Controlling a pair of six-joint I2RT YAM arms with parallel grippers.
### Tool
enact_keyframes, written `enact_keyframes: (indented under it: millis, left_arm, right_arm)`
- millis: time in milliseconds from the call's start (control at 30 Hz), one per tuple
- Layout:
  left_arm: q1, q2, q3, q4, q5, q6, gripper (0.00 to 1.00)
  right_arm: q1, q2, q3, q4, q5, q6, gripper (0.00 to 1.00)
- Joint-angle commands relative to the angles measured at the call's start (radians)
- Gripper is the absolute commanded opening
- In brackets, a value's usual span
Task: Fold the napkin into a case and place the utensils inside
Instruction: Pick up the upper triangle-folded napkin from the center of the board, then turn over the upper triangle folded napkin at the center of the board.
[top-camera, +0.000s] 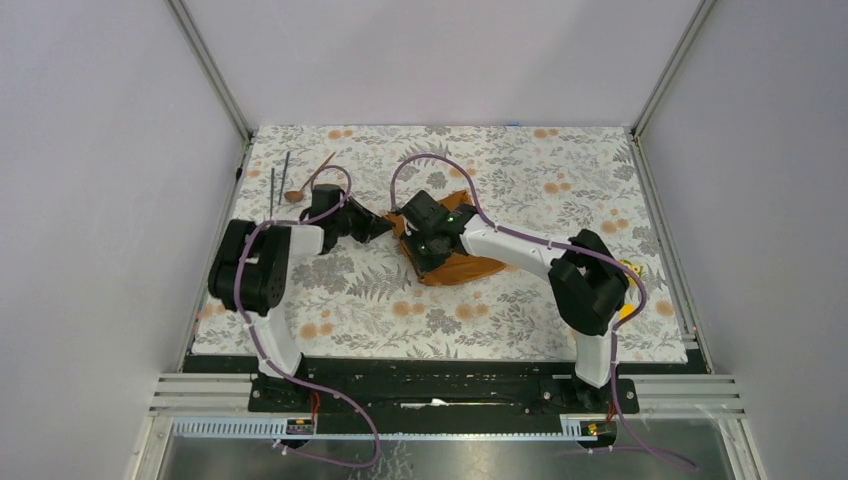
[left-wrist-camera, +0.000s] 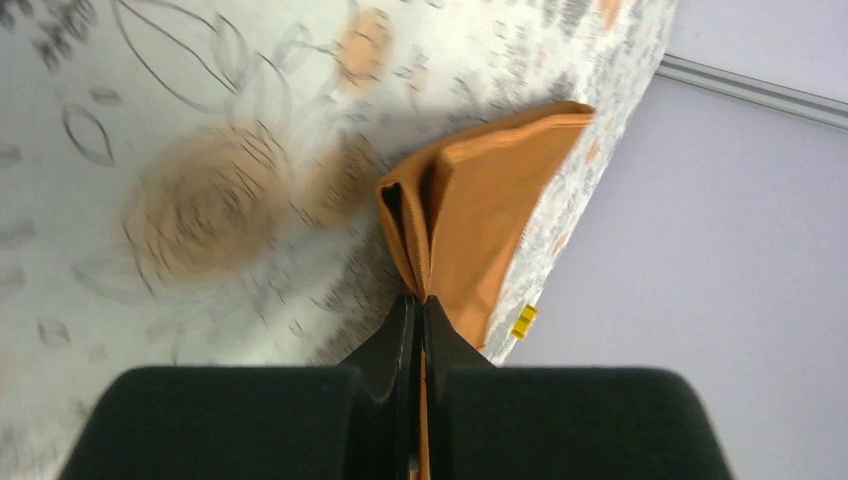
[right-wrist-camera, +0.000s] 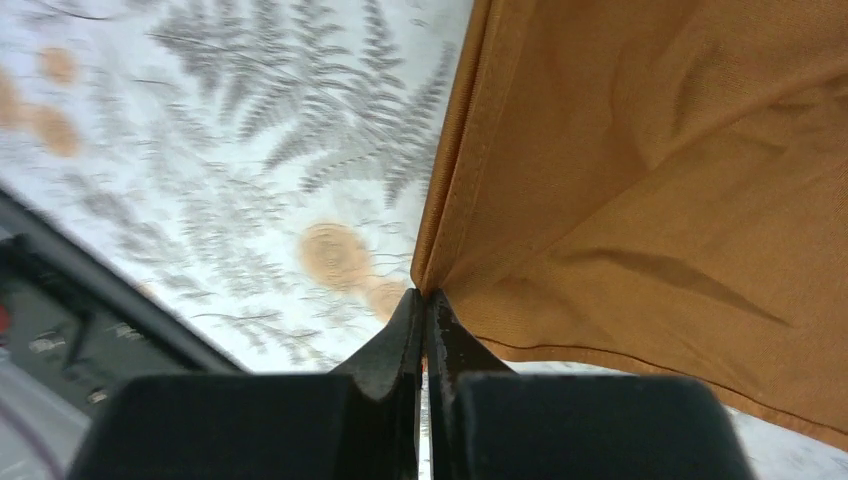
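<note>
The rust-orange napkin (top-camera: 458, 266) lies partly folded and bunched at the middle of the floral tablecloth, between both grippers. My left gripper (left-wrist-camera: 420, 298) is shut on a folded corner of the napkin (left-wrist-camera: 490, 200), with cloth pinched between its jaws and the layers lifted off the cloth below. My right gripper (right-wrist-camera: 425, 293) is shut on another edge of the napkin (right-wrist-camera: 650, 180), which spreads away in creased folds. The utensils lie at the back left: a copper-brown spoon (top-camera: 305, 181) and two thin dark rods (top-camera: 272, 190), apart from both grippers.
The floral tablecloth (top-camera: 520, 170) covers the table. A small yellow block (left-wrist-camera: 523, 321) sits near the right side, by the right arm's elbow (top-camera: 590, 280). Metal frame posts (top-camera: 215, 70) and pale walls close in the sides and back.
</note>
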Motion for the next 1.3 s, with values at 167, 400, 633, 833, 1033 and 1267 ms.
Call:
enact_keyframes:
  millis: [167, 400, 633, 833, 1033, 1267]
  left_arm:
    - [0.134, -0.468, 0.016, -0.477, -0.115, 0.139, 0.00]
    - [0.136, -0.680, 0.292, -0.871, -0.389, 0.295, 0.00]
    - [-0.078, -0.450, 0.444, -0.913, -0.575, 0.360, 0.00]
    - [-0.229, -0.127, 0.558, -0.880, -0.645, 0.398, 0.00]
    - [-0.332, 0.109, 0.687, -0.799, -0.616, 0.411, 0.00]
    - [-0.371, 0.251, 0.775, -0.797, -0.522, 0.419, 0.03]
  right_arm:
    - [0.048, -0.120, -0.067, 0.414, -0.452, 0.276, 0.00]
    - [0.058, -0.123, -0.200, 1.079, -0.712, 0.727, 0.00]
    - [-0.004, -0.011, -0.450, 1.689, -0.819, 1.149, 0.00]
    - [-0.127, 0.040, -0.715, 1.848, -0.877, 1.139, 0.00]
    - [-0.259, 0.089, -0.915, 1.806, -0.945, 1.002, 0.00]
    - [-0.324, 0.024, -0.994, 1.526, -0.893, 0.781, 0.03]
